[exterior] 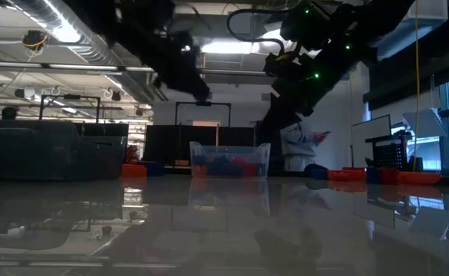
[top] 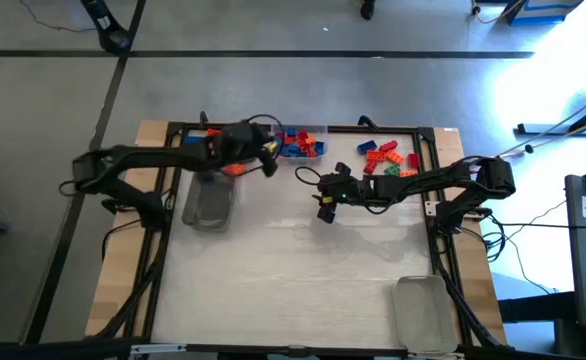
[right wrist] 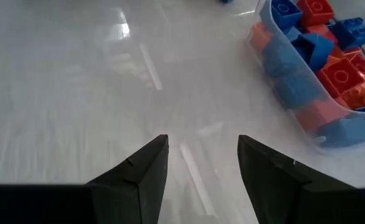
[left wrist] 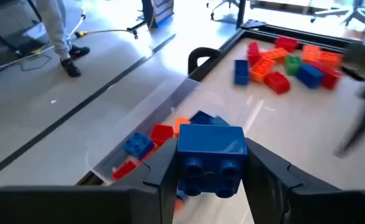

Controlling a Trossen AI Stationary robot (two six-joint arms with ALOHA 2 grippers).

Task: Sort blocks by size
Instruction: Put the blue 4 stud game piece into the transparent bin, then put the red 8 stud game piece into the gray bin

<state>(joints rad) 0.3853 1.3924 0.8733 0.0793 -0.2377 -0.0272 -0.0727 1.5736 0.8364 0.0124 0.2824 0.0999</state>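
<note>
You have a blue block (left wrist: 210,158) grasped in the left gripper (left wrist: 208,171) above the clear tray (left wrist: 146,124) at the counter's far edge, so next release it there, while the right gripper (right wrist: 202,163) waits released mid-counter.

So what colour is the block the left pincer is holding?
Blue. The block sits clamped in the left pincer; the left wrist view shows it best.

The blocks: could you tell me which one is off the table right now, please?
The blue block clamped between the left gripper's jaws; every other block lies on the table or in a tray.
</note>
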